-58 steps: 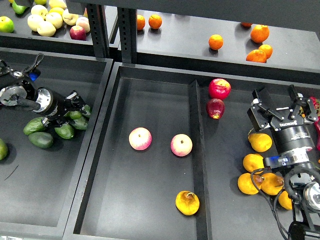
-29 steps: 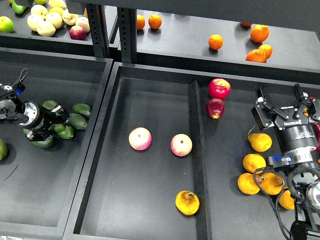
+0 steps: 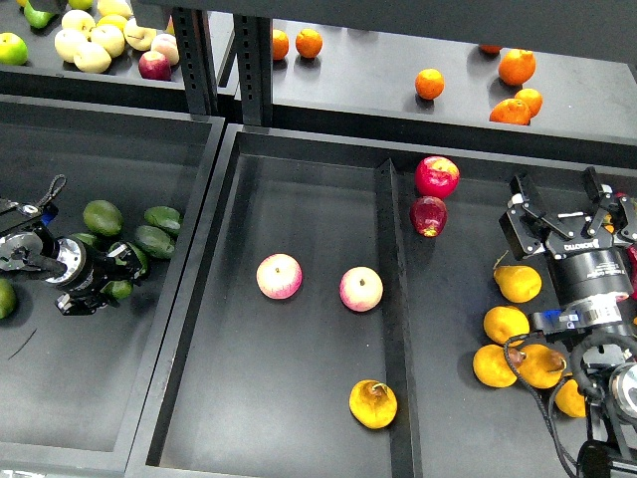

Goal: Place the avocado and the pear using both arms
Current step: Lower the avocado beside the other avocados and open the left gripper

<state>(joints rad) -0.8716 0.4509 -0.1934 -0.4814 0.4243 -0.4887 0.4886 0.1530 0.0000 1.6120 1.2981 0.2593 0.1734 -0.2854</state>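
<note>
Head view: two pink-yellow apples [image 3: 279, 276] lie mid-frame. The pear [image 3: 373, 404] sits lower centre, well apart from the right claw [image 3: 563, 202], fingers spread. At left, the left claw [image 3: 117, 274], state unclear, touches green avocados [image 3: 134, 261]; the avocado [image 3: 103, 217] lies just above.

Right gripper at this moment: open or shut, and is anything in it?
Open and empty. The right gripper has its two fingers spread apart with bare tray floor between them, above the yellow pears, touching none.

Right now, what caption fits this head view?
Left gripper among the avocados, right gripper open above yellow pears; bruised pear already in the middle tray.
</note>
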